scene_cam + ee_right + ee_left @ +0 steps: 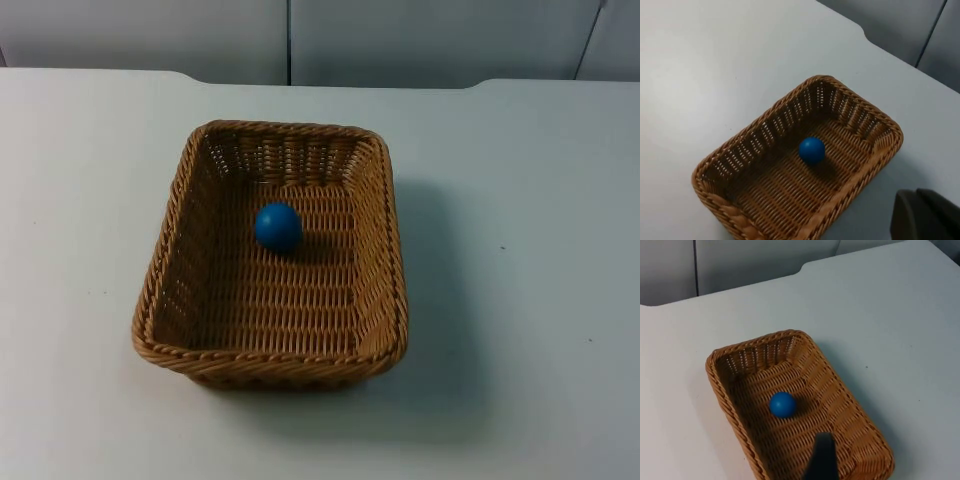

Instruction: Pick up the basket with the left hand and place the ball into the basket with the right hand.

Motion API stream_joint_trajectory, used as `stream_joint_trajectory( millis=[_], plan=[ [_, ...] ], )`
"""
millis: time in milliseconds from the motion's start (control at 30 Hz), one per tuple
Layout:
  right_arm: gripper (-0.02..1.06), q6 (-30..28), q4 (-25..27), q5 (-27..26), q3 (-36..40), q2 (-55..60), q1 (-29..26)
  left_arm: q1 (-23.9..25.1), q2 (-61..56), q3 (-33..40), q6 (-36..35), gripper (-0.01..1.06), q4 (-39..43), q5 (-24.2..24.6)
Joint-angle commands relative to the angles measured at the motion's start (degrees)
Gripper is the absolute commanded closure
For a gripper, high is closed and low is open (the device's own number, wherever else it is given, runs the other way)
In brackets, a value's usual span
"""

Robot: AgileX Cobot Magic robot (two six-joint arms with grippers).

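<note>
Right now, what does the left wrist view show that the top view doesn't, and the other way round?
Left wrist view alone: a black fingertip of the left gripper standing above the basket's near end. Top view alone: the basket whole, all four rims, with white table on every side. Both: the blue ball lying inside the basket on its woven floor, and the grey partition wall behind.

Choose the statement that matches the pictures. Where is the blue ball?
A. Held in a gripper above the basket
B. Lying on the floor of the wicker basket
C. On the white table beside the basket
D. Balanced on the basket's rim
B: the blue ball lies on the woven floor inside the wicker basket, away from its rim.
</note>
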Motion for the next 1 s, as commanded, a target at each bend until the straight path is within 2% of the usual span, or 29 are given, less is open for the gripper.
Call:
stream_joint_trajectory(
  millis=[0, 233, 400, 533, 667, 767, 900, 933, 967],
  plan=[
    [1.05, 0.4, -0.1, -1.1, 1.5, -2.7, 0.1, -0.1, -3.0, 2.4, -1.0, 0.37, 0.9, 0.4],
    [1.05, 1.3, -0.2, -1.1, 7.1, -11.0, 0.1, -0.1, -14.3, 9.7, -1.8, 0.37, 2.0, 1.4],
    [1.05, 1.3, -0.4, -1.3, 13.1, -17.6, 0.1, -0.1, -22.0, 12.6, -6.8, 0.37, 5.8, 4.0],
    [1.05, 1.5, -0.4, -1.1, 18.4, -23.8, 0.1, -0.1, -29.0, 13.0, -11.5, 0.37, 12.0, 8.9],
    [1.04, 3.3, -0.4, -0.9, 22.1, -28.3, 0.1, -0.1, -33.6, 13.0, -12.0, 0.37, 14.8, 12.6],
    [0.99, 3.3, -0.1, -0.1, 24.2, -31.4, 0.1, -0.1, -36.8, 13.0, -12.2, 0.37, 15.7, 14.7],
    [0.63, 6.2, -1.2, 5.6, 26.6, -39.4, 0.1, -0.1, -43.2, 13.0, -14.9, 0.37, 17.5, 16.8],
    [0.63, 6.2, -1.2, 5.6, 26.6, -39.4, 0.1, -0.1, -43.2, 13.0, -14.9, 0.37, 17.5, 16.8],
    [0.55, 7.4, -2.1, 8.2, 26.6, -41.3, 0.1, -0.1, -44.5, 13.0, -15.5, 0.37, 18.5, 17.9]
  ],
)
